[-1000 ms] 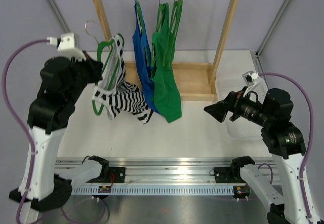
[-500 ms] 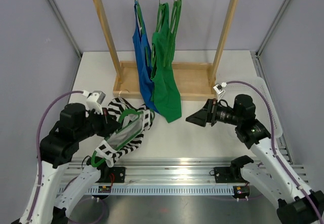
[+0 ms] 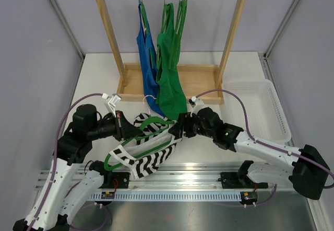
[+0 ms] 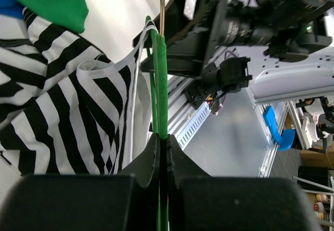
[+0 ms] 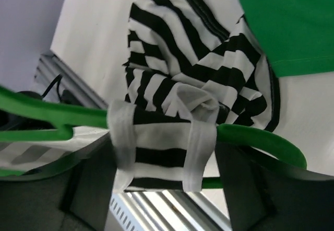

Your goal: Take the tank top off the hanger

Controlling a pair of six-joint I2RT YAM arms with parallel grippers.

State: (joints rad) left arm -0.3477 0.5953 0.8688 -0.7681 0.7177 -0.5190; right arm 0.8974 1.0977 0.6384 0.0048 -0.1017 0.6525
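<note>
Our left end effector (image 4: 163, 150) clamps the green hanger (image 4: 162, 79); our right end effector (image 5: 166, 173), jaws apart, straddles the striped tank top (image 5: 177, 74) strap on that hanger.

Back: clothes rack (image 3: 201, 84), two tops (image 3: 169, 87) hanging on it.
Right: basket (image 3: 261, 105).
Front: tank top (image 3: 156, 158) on hanger (image 4: 162, 84), between left gripper (image 4: 160, 147) and right gripper (image 3: 177, 130).

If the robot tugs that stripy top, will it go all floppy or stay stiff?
Probably floppy: the stripy top sags and bunches in folds. It looks light, being thin cloth. Its strap is looped around the green hanger, so it may snag.
</note>
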